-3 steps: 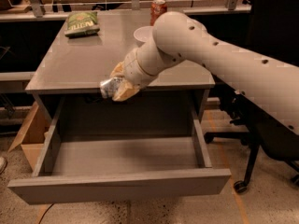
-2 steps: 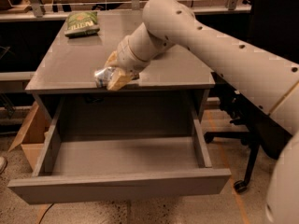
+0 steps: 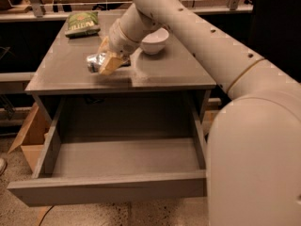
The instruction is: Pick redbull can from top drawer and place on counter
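My gripper point(image 3: 104, 61) is shut on the redbull can point(image 3: 95, 60), a crinkled shiny silver can. I hold it lying sideways just above the counter point(image 3: 70, 74), near the counter's front middle. The tan fingers point(image 3: 111, 62) cover the can's right part. The top drawer point(image 3: 122, 159) stands pulled fully out below the counter, and its inside shows nothing in it. My white arm reaches in from the right over the counter.
A white bowl point(image 3: 155, 40) sits on the counter just behind my wrist. A green chip bag point(image 3: 83, 22) lies at the counter's back left. A cardboard box point(image 3: 29, 140) stands on the floor left of the drawer. My arm's bulky link point(image 3: 254, 164) fills the right foreground.
My gripper has carried the can from the counter's front edge further back over the counter, moving leftward and away from the drawer.
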Available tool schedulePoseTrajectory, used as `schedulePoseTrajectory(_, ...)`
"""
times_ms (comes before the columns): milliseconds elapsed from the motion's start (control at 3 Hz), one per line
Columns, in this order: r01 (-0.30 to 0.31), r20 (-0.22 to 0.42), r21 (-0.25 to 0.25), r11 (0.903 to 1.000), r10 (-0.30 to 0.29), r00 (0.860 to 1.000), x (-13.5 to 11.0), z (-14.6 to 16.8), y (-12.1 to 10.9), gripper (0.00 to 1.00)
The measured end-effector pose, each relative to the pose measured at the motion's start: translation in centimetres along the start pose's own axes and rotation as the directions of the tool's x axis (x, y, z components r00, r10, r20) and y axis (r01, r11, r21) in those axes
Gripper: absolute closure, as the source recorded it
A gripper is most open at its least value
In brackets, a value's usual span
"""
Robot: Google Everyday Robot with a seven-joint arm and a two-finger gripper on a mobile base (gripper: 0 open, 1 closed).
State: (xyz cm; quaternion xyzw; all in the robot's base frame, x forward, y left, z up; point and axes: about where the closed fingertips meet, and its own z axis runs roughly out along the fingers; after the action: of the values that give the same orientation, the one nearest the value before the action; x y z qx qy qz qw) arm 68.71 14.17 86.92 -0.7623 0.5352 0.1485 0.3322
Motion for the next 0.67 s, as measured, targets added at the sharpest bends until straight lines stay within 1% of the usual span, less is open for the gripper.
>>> schedulePoseTrajectory(333, -0.092, 0.009, -0.015, 0.9957, 0.092, 0.996, 0.6, 1.1, -1.7, 1.0)
schedulePoseTrajectory(667, -0.178, 0.009, -0.024, 0.9837, 0.179, 0.984, 1.6, 2.1, -2.6, 1.0)
